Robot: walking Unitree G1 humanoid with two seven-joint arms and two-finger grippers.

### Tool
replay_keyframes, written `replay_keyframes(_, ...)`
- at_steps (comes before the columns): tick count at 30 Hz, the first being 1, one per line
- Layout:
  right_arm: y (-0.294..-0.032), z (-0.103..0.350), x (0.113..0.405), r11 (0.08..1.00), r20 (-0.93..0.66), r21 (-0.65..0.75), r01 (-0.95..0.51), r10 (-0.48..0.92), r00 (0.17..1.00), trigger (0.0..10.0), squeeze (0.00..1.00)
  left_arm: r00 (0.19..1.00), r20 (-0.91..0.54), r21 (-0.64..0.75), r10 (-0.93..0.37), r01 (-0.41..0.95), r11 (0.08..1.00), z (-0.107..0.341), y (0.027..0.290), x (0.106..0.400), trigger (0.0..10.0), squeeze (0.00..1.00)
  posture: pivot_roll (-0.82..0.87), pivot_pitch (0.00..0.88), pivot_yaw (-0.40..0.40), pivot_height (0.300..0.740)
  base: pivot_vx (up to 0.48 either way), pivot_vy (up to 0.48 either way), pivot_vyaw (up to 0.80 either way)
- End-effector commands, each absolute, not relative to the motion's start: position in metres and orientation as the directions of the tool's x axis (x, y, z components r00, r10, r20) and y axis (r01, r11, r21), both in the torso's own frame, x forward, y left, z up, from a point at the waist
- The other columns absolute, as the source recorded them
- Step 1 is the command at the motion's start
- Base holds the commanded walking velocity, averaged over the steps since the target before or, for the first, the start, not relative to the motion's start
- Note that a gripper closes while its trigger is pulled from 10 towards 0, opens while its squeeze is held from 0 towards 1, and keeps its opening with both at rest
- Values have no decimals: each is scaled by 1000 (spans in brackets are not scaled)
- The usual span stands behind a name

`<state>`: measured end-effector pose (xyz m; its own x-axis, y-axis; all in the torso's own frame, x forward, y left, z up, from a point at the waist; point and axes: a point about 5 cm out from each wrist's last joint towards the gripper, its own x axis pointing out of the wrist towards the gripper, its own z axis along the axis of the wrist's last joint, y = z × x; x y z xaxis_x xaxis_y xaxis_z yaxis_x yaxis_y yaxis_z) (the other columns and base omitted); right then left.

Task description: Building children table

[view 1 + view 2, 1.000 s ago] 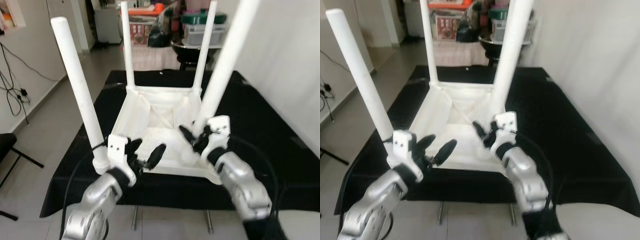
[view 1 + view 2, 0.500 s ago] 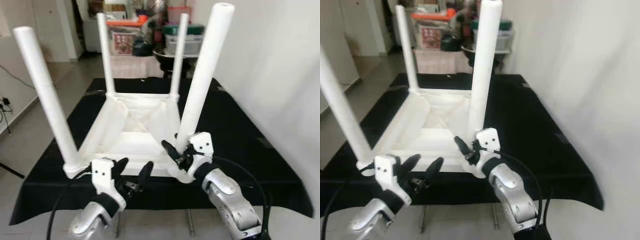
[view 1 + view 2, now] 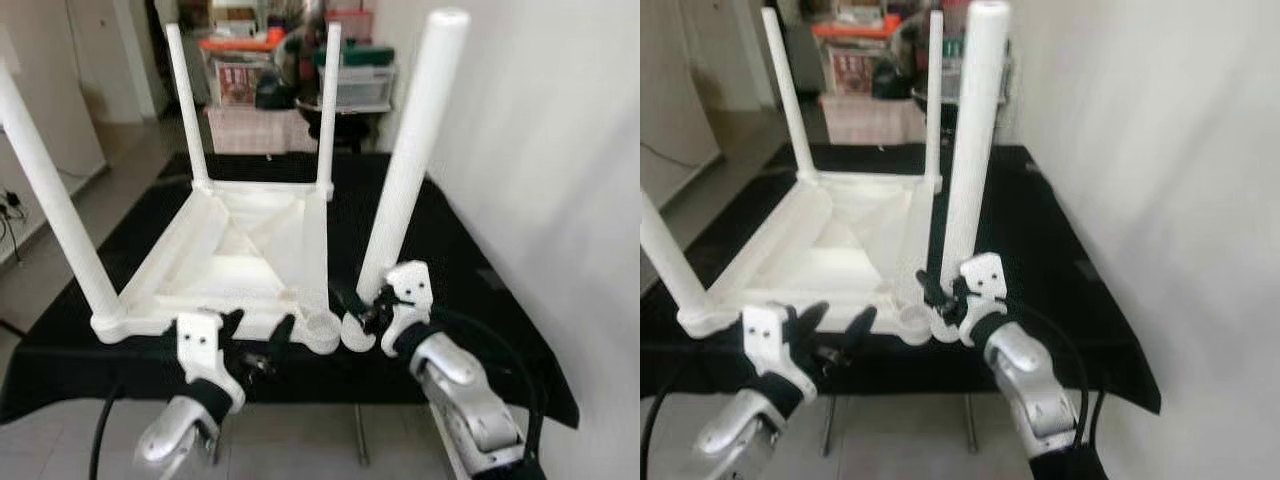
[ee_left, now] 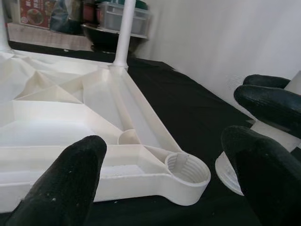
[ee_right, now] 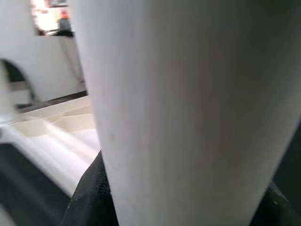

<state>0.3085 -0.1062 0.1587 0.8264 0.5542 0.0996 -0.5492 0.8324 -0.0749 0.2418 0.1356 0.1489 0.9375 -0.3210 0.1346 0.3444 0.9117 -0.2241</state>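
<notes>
A white children's table (image 3: 250,250) lies upside down on a black-covered tabletop (image 3: 470,300). Three white legs stand in its corners: near left (image 3: 50,200), far left (image 3: 185,100), far right (image 3: 328,100). The near right corner socket (image 3: 322,331) is empty, and its thread shows in the left wrist view (image 4: 187,168). My right gripper (image 3: 365,305) is shut on the fourth leg (image 3: 410,180) low down, holding it upright with its base just right of that socket. My left gripper (image 3: 257,335) is open at the table's front edge, left of the socket, holding nothing.
A white wall (image 3: 540,150) runs close along the right side. Storage boxes and clutter (image 3: 350,75) stand behind the tabletop. Its front edge is right below my grippers, and open floor (image 3: 40,260) lies to the left.
The camera has shifted. The fourth leg stood over the near right corner before; now its base is beside the socket, which shows empty. My left gripper has stayed open by the front edge.
</notes>
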Motion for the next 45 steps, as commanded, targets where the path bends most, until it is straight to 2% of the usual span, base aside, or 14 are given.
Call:
replay_keyframes(1,-99,168,309,798,129,-116,-591,602,788,10000,0,944,114,-200,-309,327,924,147,139,240,10000,0,-22,0,-42,740,0,0,800)
replay_keyframes(14,-120,193,335,829,147,-64,-556,559,816,10000,0,858,84,-88,-506,512,854,150,125,225,10000,0,-16,33,-45,740,0,0,426)
replay_keyframes(19,-128,212,351,766,130,-61,-640,642,755,10000,0,812,66,-143,-579,582,800,149,118,215,10000,0,-5,84,-47,740,0,0,0)
replay_keyframes(25,-133,234,357,614,129,-77,-785,787,603,10000,0,786,79,-199,-613,615,763,153,114,203,10000,0,4,140,-54,740,0,0,0)
replay_keyframes(27,-131,245,355,507,153,-70,-859,856,493,10000,0,775,86,-216,-627,628,747,156,112,196,10000,0,9,163,-55,740,0,0,0)
replay_keyframes(30,-130,247,354,482,159,-67,-874,870,467,10000,0,772,87,-219,-630,632,744,156,112,194,10000,0,9,163,-55,740,0,0,0)
replay_keyframes(31,-125,252,350,370,151,-82,-926,923,355,10000,0,758,91,-218,-646,648,730,159,110,187,10000,0,21,225,-51,740,0,0,0)
replay_keyframes(32,-125,252,350,370,151,-82,-926,923,355,10000,0,758,91,-218,-646,648,730,159,110,187,10000,0,21,225,-51,740,0,0,0)
replay_keyframes(33,-119,257,347,273,146,-90,-958,955,258,10000,0,747,92,-216,-658,660,719,162,109,180,10000,0,31,246,-49,740,0,0,0)
replay_keyframes(34,-119,257,347,273,146,-90,-958,955,258,10000,0,747,92,-216,-658,660,719,162,109,180,10000,0,31,246,-49,740,0,0,0)
replay_keyframes(35,-115,262,345,183,149,-98,-978,975,167,10000,0,734,85,-212,-673,674,708,163,107,172,10000,0,45,257,-46,740,0,0,0)
replay_keyframes(38,-113,273,345,70,155,-127,-990,987,50,10000,0,711,64,-211,-700,695,687,165,104,156,10000,0,72,296,-33,740,0,0,0)
replay_keyframes(41,-116,281,346,-19,114,-176,-984,993,-40,10000,0,687,47,-249,-725,711,657,166,103,144,10000,0,78,310,-26,740,0,0,0)
replay_keyframes(45,-117,283,344,-52,79,-196,-979,995,-68,10000,0,675,43,-272,-736,717,642,167,103,140,10000,0,82,333,-10,740,0,0,0)
